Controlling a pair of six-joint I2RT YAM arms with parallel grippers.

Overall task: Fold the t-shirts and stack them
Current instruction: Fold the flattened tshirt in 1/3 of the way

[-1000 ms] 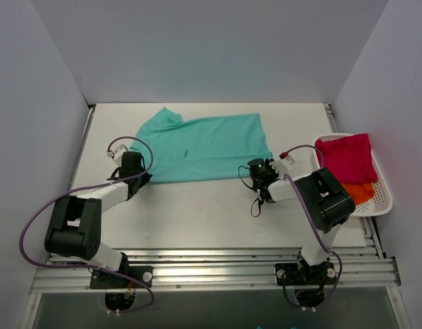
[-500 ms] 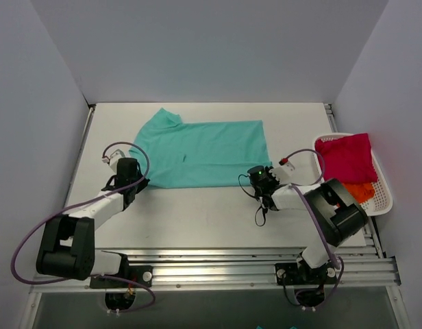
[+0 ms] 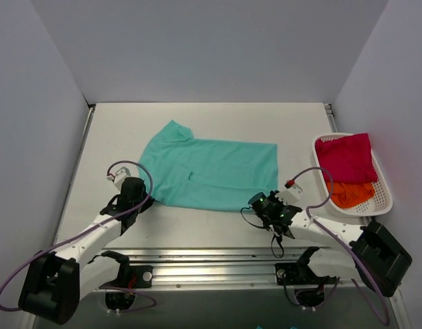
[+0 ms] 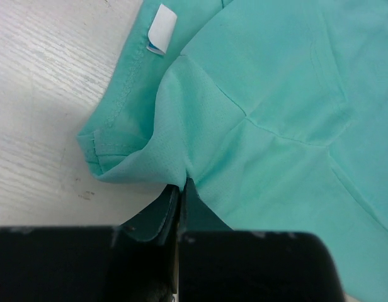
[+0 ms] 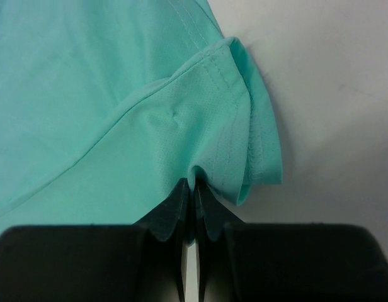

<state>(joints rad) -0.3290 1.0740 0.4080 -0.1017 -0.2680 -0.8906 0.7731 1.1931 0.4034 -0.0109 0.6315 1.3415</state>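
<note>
So, quick update. The left gripper [image 3: 140,201] is clamped on the near-left corner of the teal t-shirt [image 3: 211,171], w/ cloth bunched up right at the closed jaws in the wrist view. Vs a sec ago both arms have pulled back toward their bases. That slid the tee from the far part of the table [image 3: 115,130] to the middle, flat-ish and a bit skewed. The right gripper [image 3: 260,201] is pinched on the near-right hem corner, same deal. The magenta tee [image 3: 344,156] and orange tee [image 3: 351,193] haven't budged in the basket [image 3: 386,199] on the right. IMO that was a drag to flatten it, and actual folding has started.
</note>
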